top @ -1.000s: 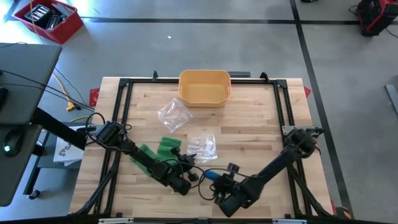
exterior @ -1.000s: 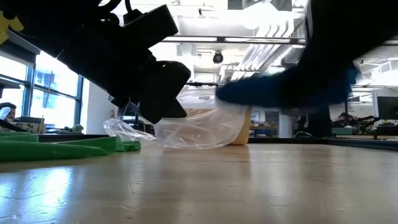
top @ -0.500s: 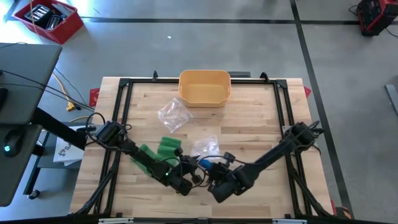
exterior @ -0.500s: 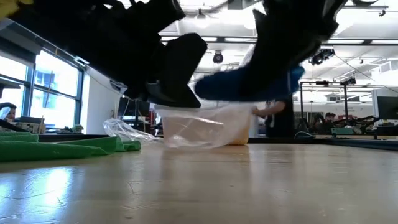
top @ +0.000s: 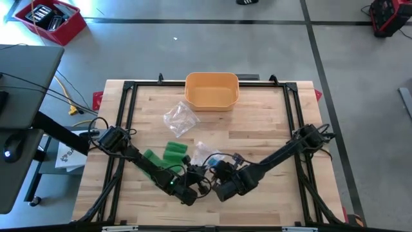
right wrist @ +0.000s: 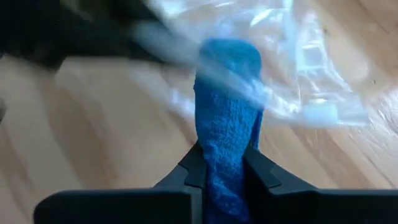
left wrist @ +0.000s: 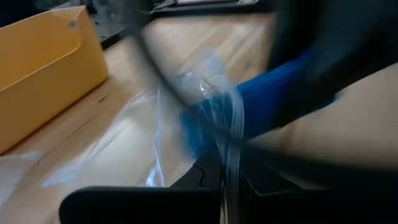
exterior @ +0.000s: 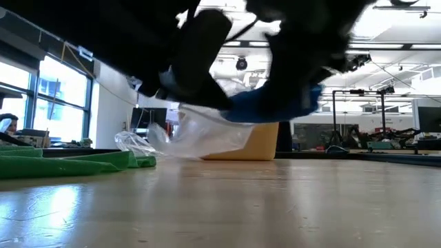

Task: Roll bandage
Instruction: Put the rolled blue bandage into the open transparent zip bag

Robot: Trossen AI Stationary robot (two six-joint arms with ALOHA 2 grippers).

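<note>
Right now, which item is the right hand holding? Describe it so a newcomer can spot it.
Start at the yellow bin at the table's far edge and come toward the near edge, where the two arms meet. The right hand is shut on a blue bandage roll, the only blue item, half inside a clear plastic bag.

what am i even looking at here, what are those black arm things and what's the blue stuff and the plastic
These are two dark robot arms at a wooden table, each ending in a two-finger gripper. One picture looks straight down from above, one sits at table height, and two come from cameras on the wrists.

The right gripper is shut on a blue cloth bandage, whose tip pokes into a clear plastic bag. The left gripper pinches that same bag; both meet near the table's front edge.

Also on the table: a yellow plastic bin at the back, a second crumpled clear bag in front of it, and green bandage rolls beside the left arm.
</note>
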